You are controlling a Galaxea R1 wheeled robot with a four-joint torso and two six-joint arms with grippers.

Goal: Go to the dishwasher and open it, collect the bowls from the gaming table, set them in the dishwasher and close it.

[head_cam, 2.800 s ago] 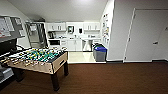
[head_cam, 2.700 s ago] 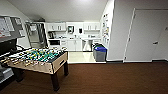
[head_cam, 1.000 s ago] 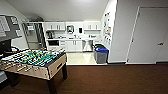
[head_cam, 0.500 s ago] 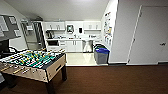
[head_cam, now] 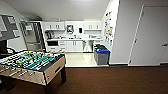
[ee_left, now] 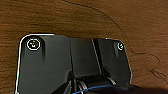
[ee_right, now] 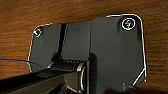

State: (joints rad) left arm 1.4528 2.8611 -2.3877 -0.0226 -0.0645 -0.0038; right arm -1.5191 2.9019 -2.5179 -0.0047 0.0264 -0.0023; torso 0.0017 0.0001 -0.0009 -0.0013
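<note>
Fingers cannot be told open or closed at either wrist; brown wood-grain floor point(ee_left: 75, 17) is seen beneath both. A foosball table point(head_cam: 32, 63) is seen near on the left; beyond it a kitchenette with white cabinets point(head_cam: 72, 45), the silver-grey dishwasher point(head_cam: 88, 46) beside them, and a blue-lidded bin point(head_cam: 103, 56) nearer.

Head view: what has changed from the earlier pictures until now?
The camera has driven forward: the green-field table-football table shows larger and lower left, and the white kitchen cabinets look nearer. The grey bin with blue lid and the white door stayed in their places. Nothing was taken hold of.
</note>
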